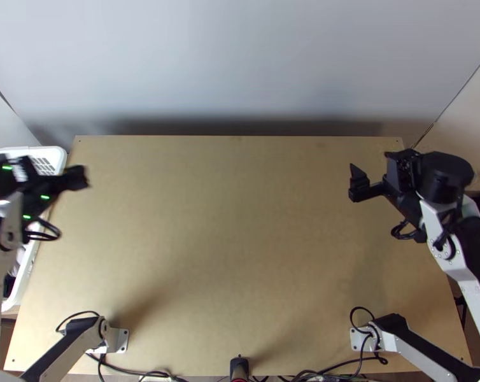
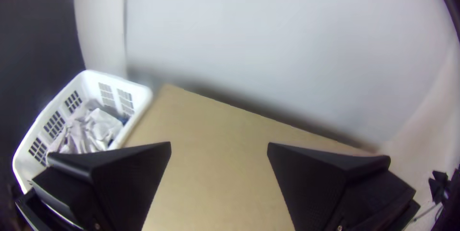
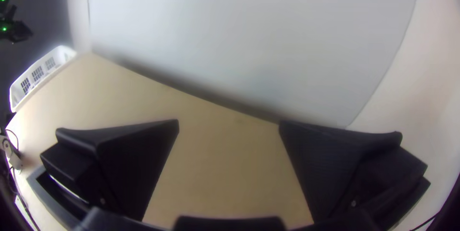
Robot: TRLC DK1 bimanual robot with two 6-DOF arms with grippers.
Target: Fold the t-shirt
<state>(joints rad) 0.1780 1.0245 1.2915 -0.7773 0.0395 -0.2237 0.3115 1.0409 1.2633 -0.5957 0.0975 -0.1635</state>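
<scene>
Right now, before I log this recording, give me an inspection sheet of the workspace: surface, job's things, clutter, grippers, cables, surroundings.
Surface: light wooden table, bare wood showing across its middle.
Job's things: crumpled pale cloth in the white basket; cannot tell whether it is the t-shirt.
Clutter: nothing seen.
Grippers: left gripper open, by the table's far left, near the basket; right gripper open, toward the far right; neither holds anything.
Cables: black cables along the near edge, looping by both arm bases.
Surroundings: pale wall behind the table; basket at its left side.
</scene>
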